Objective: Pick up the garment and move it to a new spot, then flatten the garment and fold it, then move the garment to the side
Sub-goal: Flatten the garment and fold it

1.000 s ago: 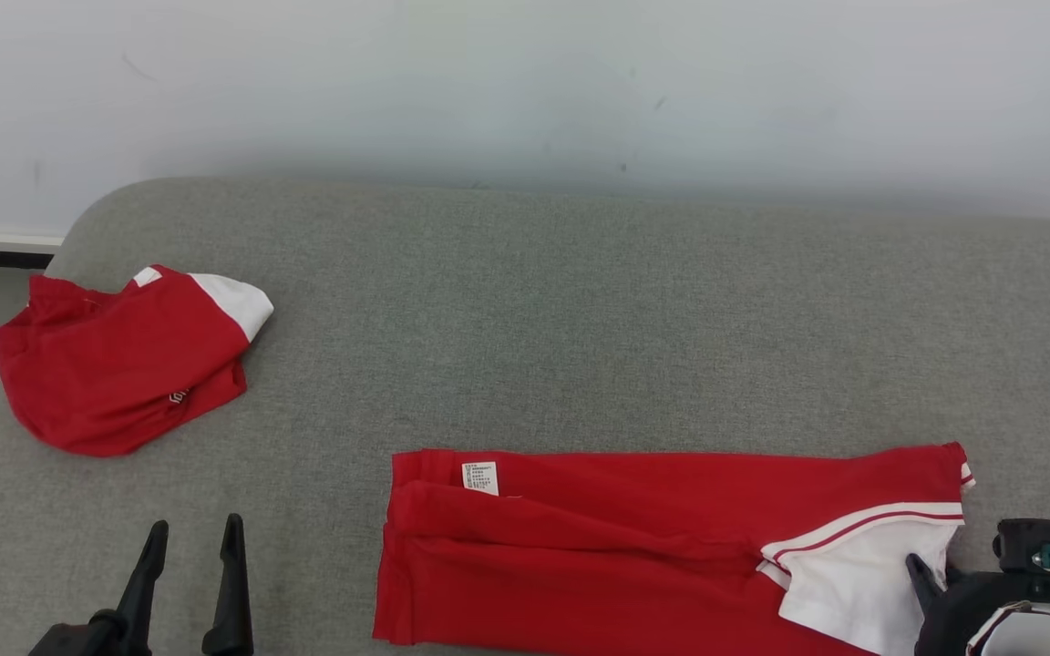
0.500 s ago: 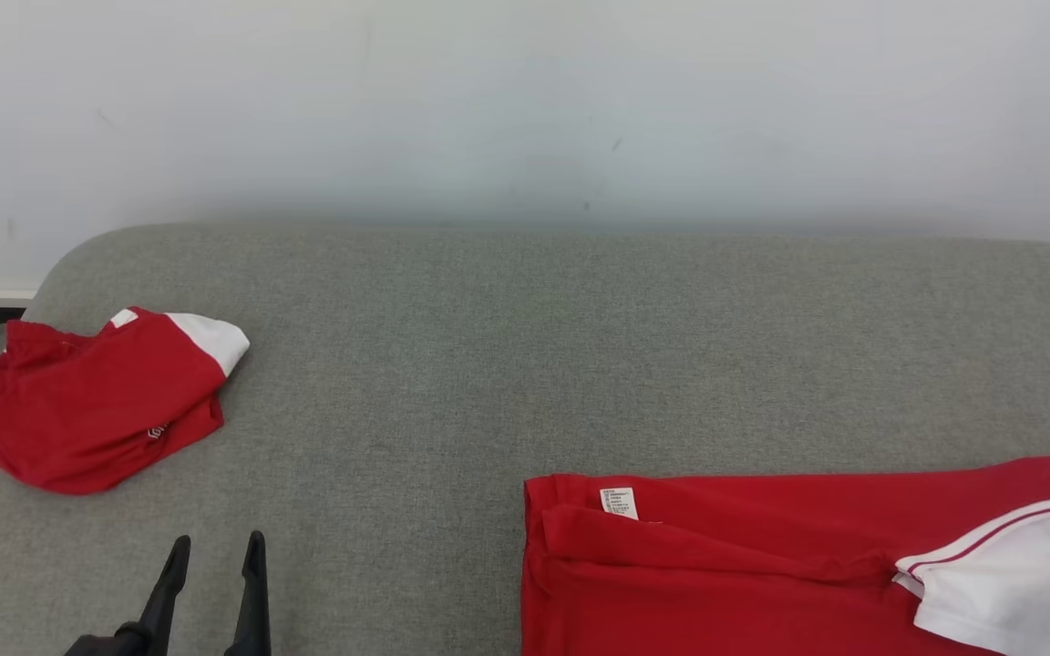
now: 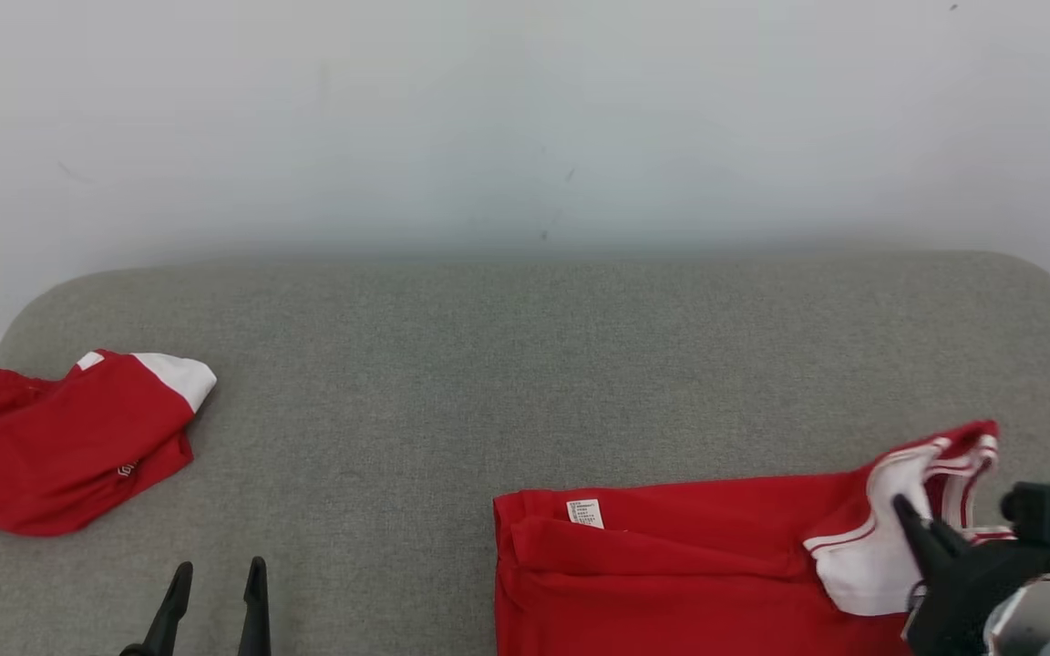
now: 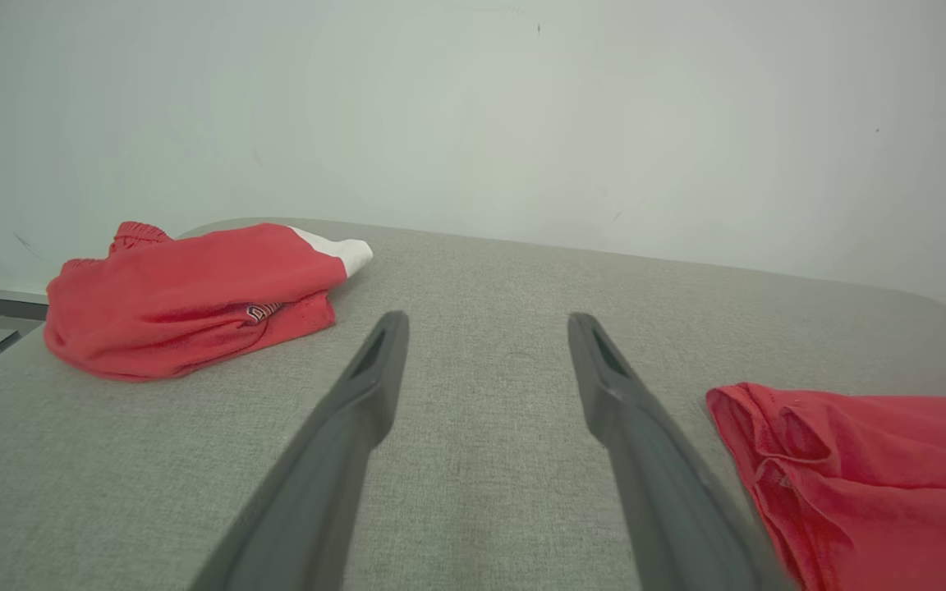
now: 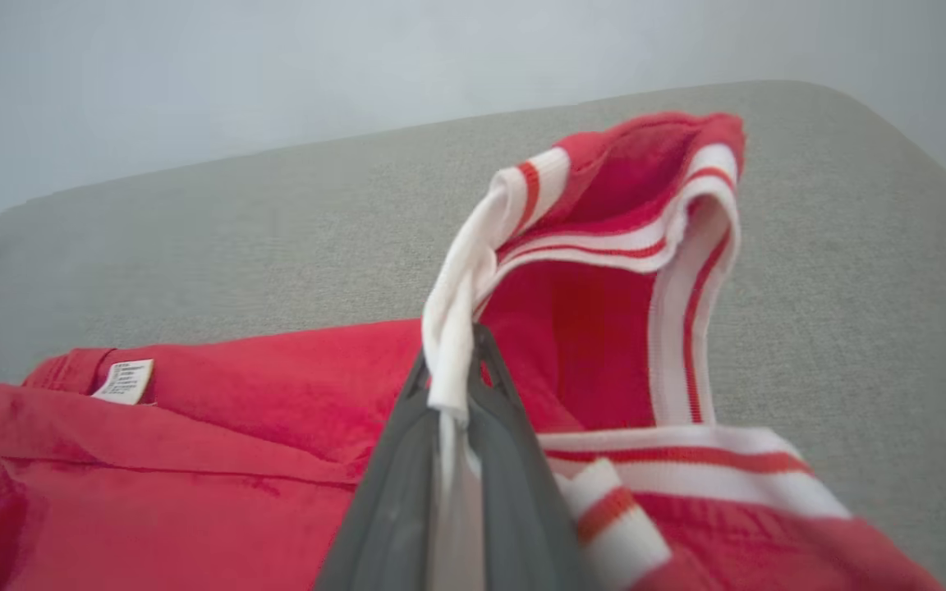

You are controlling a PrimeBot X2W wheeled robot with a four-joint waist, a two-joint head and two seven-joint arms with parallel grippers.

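Note:
The garment is a red shirt with white, red-striped trim, folded into a long strip at the near right of the grey padded surface. My right gripper is shut on the white trim at the garment's right end, which stands lifted and bunched off the surface. The right wrist view shows the white edge pinched between the fingertips of the right gripper, with the red garment spreading out to the left. My left gripper hovers open and holds nothing at the near left. In the left wrist view, the left gripper sits left of the garment's end.
A second red and white garment lies crumpled at the far left edge of the surface, beyond the left gripper, also seen as a red heap. A pale wall rises behind the surface. The surface rounds off at both back corners.
The head camera has shifted. My right gripper has shut on the white trim and raised the garment's right end off the surface. The left gripper stays open.

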